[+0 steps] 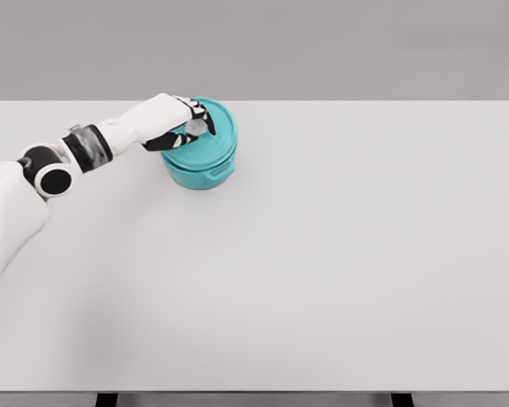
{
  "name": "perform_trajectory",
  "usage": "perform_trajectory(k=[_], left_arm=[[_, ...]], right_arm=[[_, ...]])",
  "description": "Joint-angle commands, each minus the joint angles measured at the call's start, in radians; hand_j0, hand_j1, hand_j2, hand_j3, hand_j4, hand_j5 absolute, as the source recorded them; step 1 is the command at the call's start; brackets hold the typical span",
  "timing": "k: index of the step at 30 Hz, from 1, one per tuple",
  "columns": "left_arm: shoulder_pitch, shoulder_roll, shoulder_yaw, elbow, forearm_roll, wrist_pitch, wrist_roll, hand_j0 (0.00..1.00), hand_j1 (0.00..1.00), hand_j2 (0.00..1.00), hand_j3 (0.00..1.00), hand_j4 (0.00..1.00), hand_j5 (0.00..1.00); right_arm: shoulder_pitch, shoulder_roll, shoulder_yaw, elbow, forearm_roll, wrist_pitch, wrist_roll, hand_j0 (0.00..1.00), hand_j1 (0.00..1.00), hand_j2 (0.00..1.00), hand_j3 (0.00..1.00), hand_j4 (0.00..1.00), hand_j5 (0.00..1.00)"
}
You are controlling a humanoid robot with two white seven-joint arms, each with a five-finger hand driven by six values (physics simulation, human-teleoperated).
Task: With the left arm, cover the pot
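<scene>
Lid [216, 127] on pot [205, 170], left hand [176, 123] gripping knob [197, 127]

- A white table [339, 254] fills most of the head view. Its top is flat, matte and evenly lit.
- The far edge of the table runs straight across the upper part of the view; the near edge runs along the bottom.
- Two dark table legs show below the near edge: one [107, 399] at the lower left, one [401, 399] at the lower right.
- A plain grey wall [322, 47] stands behind the table.
</scene>
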Motion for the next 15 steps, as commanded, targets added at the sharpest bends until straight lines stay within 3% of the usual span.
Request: perform_trajectory(k=[1,15], left_arm=[[0.000,-0.014,0.002,0.017,-0.003,0.001,0.001,0.52,0.52,0.52,0.52,0.52,0.52],[0.000,-0.014,0.002,0.040,-0.003,0.001,0.001,0.56,0.56,0.56,0.56,0.56,0.56]], right_arm=[[0.000,0.000,0.000,0.000,0.000,0.000,0.000,1.00,1.00,1.00,1.00,1.00,1.00],[0.000,0.000,0.000,0.000,0.000,0.000,0.000,1.00,1.00,1.00,1.00,1.00,1.00]])
